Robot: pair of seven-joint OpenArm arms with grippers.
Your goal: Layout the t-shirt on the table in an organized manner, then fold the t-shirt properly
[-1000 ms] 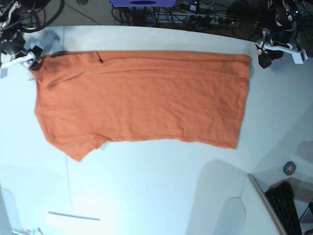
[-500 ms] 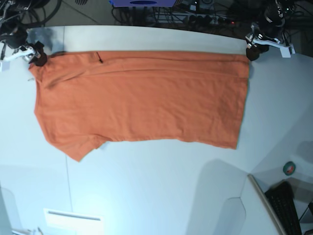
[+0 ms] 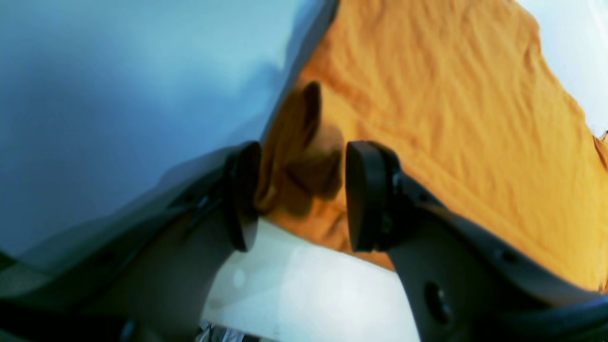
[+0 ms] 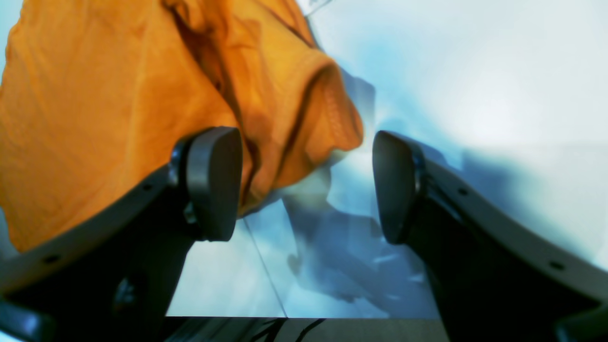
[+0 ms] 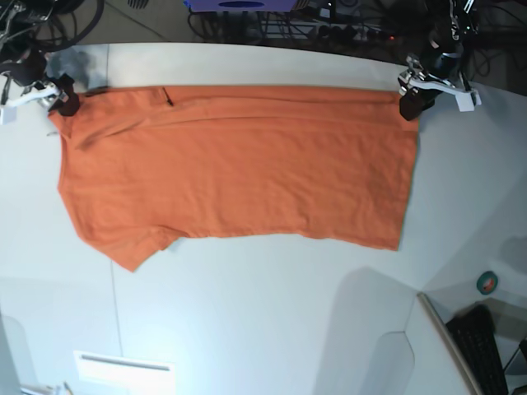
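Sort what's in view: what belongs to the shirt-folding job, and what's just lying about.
For the job:
- orange t-shirt
- white table
- left tool
- right tool

Just lying about:
- small round green-and-red object
- black object at the table's edge

Wrinkled matt cloth t-shirt (image 5: 239,173), smooth glossy table (image 5: 239,321).

the t-shirt (image 5: 239,173) is plain orange. around it, the table (image 5: 222,329) is white, tinged pale blue. the grippers at the t-shirt's two upper corners, left (image 5: 417,104) and right (image 5: 64,105), are black with white parts. beyond the t-shirt's lower right, a roll (image 5: 487,282) shows green around red.
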